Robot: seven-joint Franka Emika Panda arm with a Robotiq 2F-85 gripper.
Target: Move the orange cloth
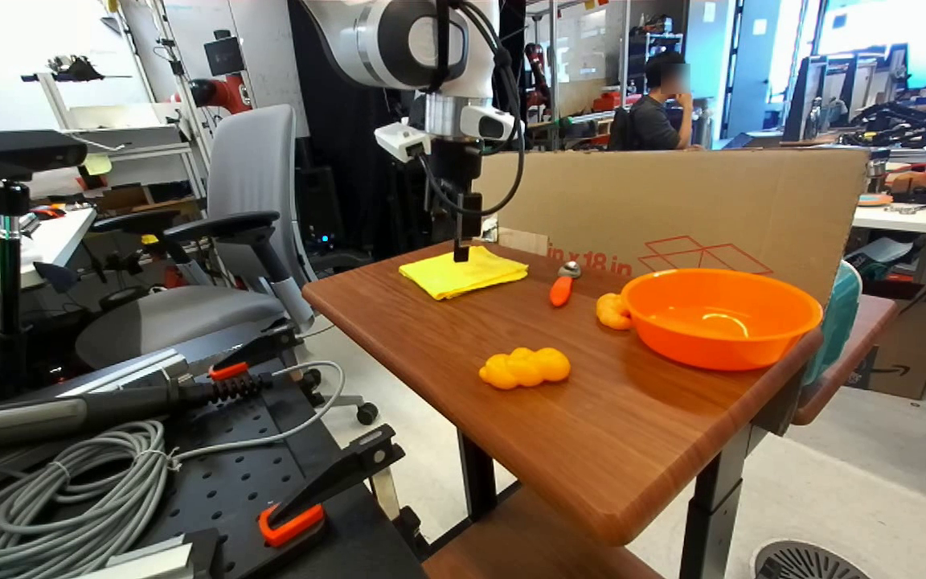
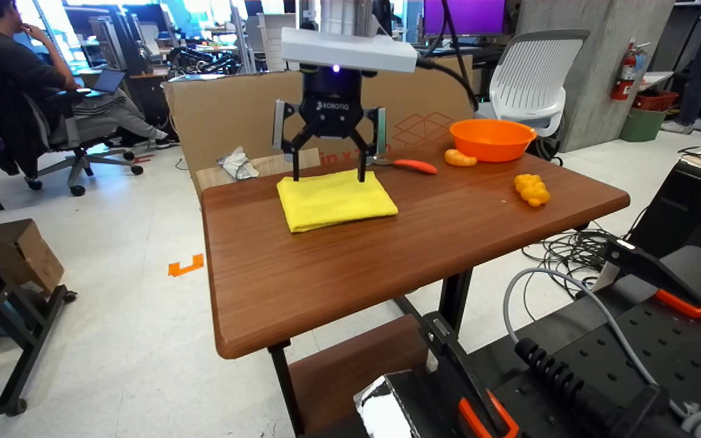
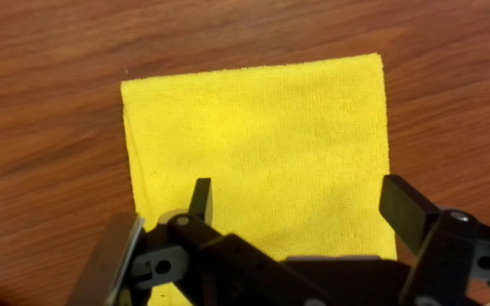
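The orange cloth, which looks yellow here, lies folded and flat on the wooden table in both exterior views [image 1: 475, 280] [image 2: 341, 204]. It fills much of the wrist view [image 3: 262, 127]. My gripper is pointing down over the cloth's back part in both exterior views [image 1: 460, 254] [image 2: 328, 176]. In the wrist view the gripper [image 3: 294, 191] is open with nothing between its fingers. One finger is over the cloth and the other is at its right edge. The fingertips do not touch the cloth. The cloth's near end is partly hidden by the gripper.
A scoop with an orange handle [image 1: 561, 289] lies beside the cloth. An orange bowl [image 1: 720, 342] and two lumpy orange toy pieces [image 1: 526, 368] [image 2: 460, 158] are farther along the table [image 2: 302, 274]. A cardboard panel [image 1: 688, 201] stands along the back edge.
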